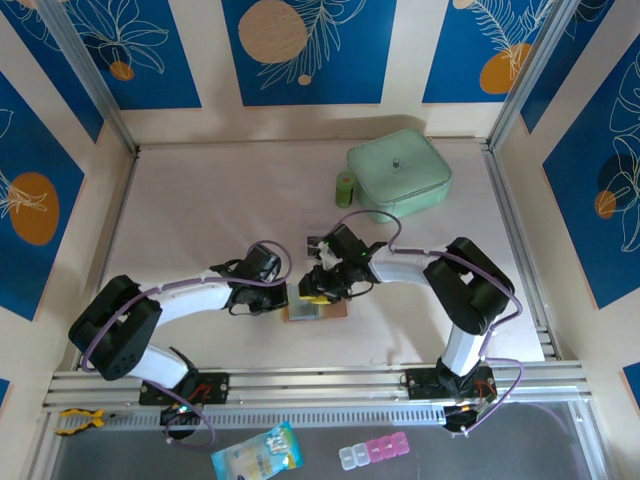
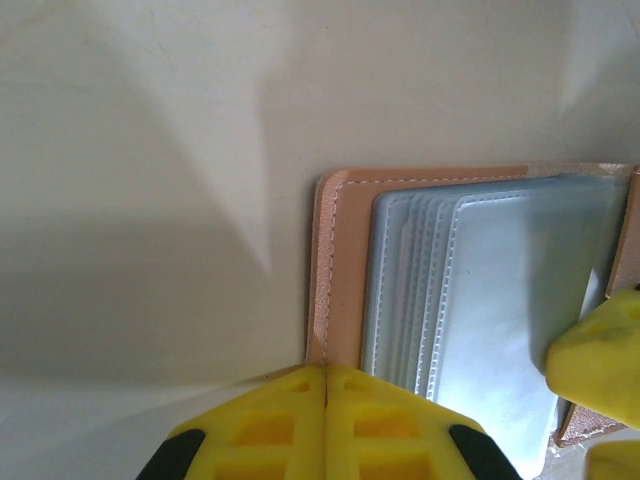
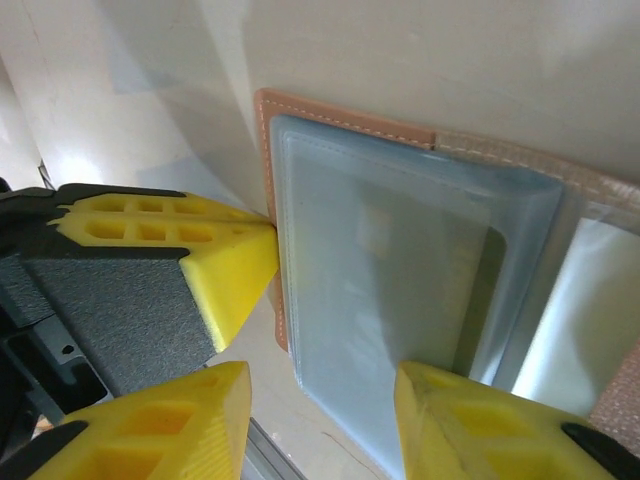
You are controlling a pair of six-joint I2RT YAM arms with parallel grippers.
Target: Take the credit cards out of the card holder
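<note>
The tan card holder (image 1: 316,312) lies spread open on the table between the two arms. Its grey-blue clear sleeves (image 2: 500,290) face up in a stack. My left gripper (image 2: 327,375) is shut, with its tips down on the holder's stitched tan edge (image 2: 338,250). My right gripper (image 3: 322,420) is open, and one finger (image 3: 450,420) rests on the top sleeve (image 3: 380,260) while the other stands off its corner. I cannot tell whether credit cards are in the sleeves. A small dark and pale card-like piece (image 1: 318,243) lies just behind the right wrist.
A mint-green zip pouch (image 1: 400,172) and a small green cylinder (image 1: 345,189) stand at the back right. On the dark shelf in front of the arm bases lie a light-blue packet (image 1: 257,452), a pink and clear pill box (image 1: 373,452) and a yellow tool (image 1: 78,418).
</note>
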